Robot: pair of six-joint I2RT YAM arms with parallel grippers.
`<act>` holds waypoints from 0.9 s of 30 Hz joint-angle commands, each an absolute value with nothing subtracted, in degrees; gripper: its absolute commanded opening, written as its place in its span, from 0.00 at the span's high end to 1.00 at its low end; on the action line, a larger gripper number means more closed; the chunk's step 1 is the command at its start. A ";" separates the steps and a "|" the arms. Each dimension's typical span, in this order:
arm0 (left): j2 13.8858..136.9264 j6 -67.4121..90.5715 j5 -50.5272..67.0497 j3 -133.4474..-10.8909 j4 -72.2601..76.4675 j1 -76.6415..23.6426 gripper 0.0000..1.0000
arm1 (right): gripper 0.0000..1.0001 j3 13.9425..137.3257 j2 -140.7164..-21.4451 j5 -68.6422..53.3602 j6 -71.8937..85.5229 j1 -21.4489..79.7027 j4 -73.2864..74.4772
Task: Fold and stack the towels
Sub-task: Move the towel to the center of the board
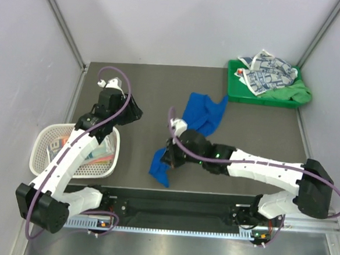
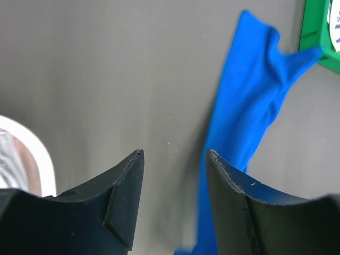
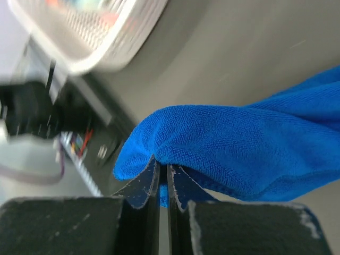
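Observation:
A royal blue towel (image 1: pixel 201 115) lies stretched across the dark table, from near the green tray down to my right gripper (image 1: pixel 169 156). That gripper is shut on the towel's near end, whose folds (image 3: pixel 234 143) bunch over its closed jaws (image 3: pixel 163 172). My left gripper (image 1: pixel 130 110) hovers open and empty over the table left of the towel; the towel (image 2: pixel 249 117) shows past its right finger (image 2: pixel 234 186). A white towel with navy print (image 1: pixel 266 71) and a green one (image 1: pixel 292 92) lie in the tray.
A green plastic tray (image 1: pixel 236 94) stands at the back right corner. A white mesh basket (image 1: pixel 46 139) with coloured items stands at the left, under my left arm; its rim shows in the left wrist view (image 2: pixel 32 149). Grey walls enclose the table.

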State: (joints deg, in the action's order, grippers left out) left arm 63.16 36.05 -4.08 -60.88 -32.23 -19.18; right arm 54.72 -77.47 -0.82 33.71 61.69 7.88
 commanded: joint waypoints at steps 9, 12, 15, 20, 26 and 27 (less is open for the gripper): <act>74.51 39.37 7.55 -55.98 -19.96 -18.90 0.43 | 1.00 58.09 -76.82 -8.70 25.15 82.17 14.58; 80.56 39.55 9.57 -58.08 -18.81 -18.81 0.43 | 0.91 58.36 -75.15 -9.75 23.03 83.85 18.45; 87.76 39.38 10.98 -61.51 -18.37 -19.25 0.42 | 0.91 57.05 -72.25 -12.29 21.54 83.76 18.99; 98.86 38.49 10.37 -68.19 -19.25 -20.39 0.42 | 0.43 57.30 -68.65 -5.48 20.83 83.67 21.17; 107.48 37.09 9.41 -73.37 -16.17 -21.62 0.41 | 0.36 57.66 -65.23 4.75 26.18 64.89 25.14; 109.49 36.57 9.67 -74.17 -16.17 -21.71 0.41 | 0.37 57.13 -65.04 6.05 26.19 62.17 24.96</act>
